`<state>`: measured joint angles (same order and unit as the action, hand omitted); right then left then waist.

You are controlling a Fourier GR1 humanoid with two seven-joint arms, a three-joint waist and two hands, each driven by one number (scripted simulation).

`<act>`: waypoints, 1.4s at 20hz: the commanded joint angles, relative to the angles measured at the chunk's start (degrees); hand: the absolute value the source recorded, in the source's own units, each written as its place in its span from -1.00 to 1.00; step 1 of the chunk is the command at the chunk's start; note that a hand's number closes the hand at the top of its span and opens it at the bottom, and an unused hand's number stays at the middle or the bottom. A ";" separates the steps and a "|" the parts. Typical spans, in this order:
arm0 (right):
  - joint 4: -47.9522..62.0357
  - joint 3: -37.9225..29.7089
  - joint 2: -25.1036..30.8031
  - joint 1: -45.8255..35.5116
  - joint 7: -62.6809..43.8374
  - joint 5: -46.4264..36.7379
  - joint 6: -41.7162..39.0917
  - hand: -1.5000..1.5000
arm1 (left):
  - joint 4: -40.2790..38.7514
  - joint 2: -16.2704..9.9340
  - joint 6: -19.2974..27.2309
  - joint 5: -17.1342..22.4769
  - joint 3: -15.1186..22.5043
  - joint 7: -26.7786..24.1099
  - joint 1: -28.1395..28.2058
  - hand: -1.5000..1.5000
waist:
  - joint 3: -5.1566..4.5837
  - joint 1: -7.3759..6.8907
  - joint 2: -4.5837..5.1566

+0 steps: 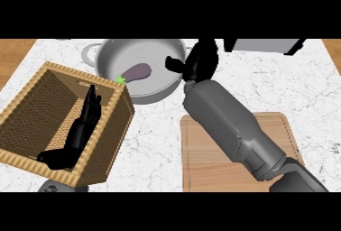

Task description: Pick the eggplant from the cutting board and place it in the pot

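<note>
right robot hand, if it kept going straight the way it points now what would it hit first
The right robot hand points toward the far edge of the counter, just beside the pot rim. Nothing clearly lies ahead; the grey appliance sits off to its right. Depth is hard to judge.

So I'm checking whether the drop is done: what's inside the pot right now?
The eggplant lies inside the pot, purple with its green stem toward the near-left wall. The right hand hangs beside the rim, covering part of the pot's right edge.
</note>
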<state>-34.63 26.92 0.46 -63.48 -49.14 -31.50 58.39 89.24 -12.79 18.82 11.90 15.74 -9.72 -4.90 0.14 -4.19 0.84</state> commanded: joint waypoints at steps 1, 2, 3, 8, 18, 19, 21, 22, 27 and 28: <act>-1.92 -0.46 -0.43 3.83 0.51 2.31 13.90 -1.00 | -1.66 0.01 -0.06 -0.60 0.13 0.07 0.92 0.00 | -0.10 0.48 0.11; -2.05 0.15 -0.43 3.82 0.48 2.16 13.45 -1.00 | -0.68 0.19 0.60 -1.30 0.56 0.67 1.61 0.00 | -0.11 1.38 -0.30; -0.08 -0.71 -0.43 5.30 2.78 3.35 16.13 -1.00 | 0.78 -0.09 0.47 -0.70 0.08 1.97 0.79 0.00 | -0.07 0.21 0.20; -4.56 0.62 -0.44 10.29 10.83 4.94 17.84 -1.00 | -2.39 -0.53 -1.88 0.20 -2.88 -1.38 1.70 0.00 | -0.12 2.40 -0.32; -18.16 -5.75 2.19 23.79 24.70 7.44 12.48 -1.00 | 1.05 1.48 -0.46 -2.88 -3.12 2.16 3.01 0.00 | -0.12 4.02 -0.81; -17.62 -5.04 0.13 24.29 21.23 3.57 13.86 -1.00 | 2.63 2.29 0.88 -4.24 -1.90 4.02 2.47 0.00 | -0.14 4.29 -0.97; -22.65 -7.44 5.22 27.57 25.01 7.94 10.89 -1.00 | 2.81 -0.07 -1.68 -2.20 -4.54 3.44 4.17 0.00 | -0.11 4.18 -0.90; -20.66 -9.33 3.86 24.43 25.95 7.23 12.96 -1.00 | -1.41 2.66 -0.44 -4.29 -3.00 1.68 1.63 0.00 | -0.12 4.12 -0.79; -28.99 -10.23 4.36 33.84 26.07 4.61 14.36 -1.00 | 3.77 0.97 -1.67 -2.30 -5.63 5.40 2.76 0.00 | -0.14 4.36 -0.99; -31.57 -11.78 6.06 33.36 26.78 6.18 13.66 -1.00 | 1.21 3.32 -0.55 -4.16 -3.37 2.73 2.88 0.00 | -0.13 4.45 -0.95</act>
<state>-60.67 17.27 4.77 -33.77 -23.44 -25.65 70.83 90.94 -10.79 18.12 8.72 11.70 -7.91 -2.06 0.05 0.08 -0.12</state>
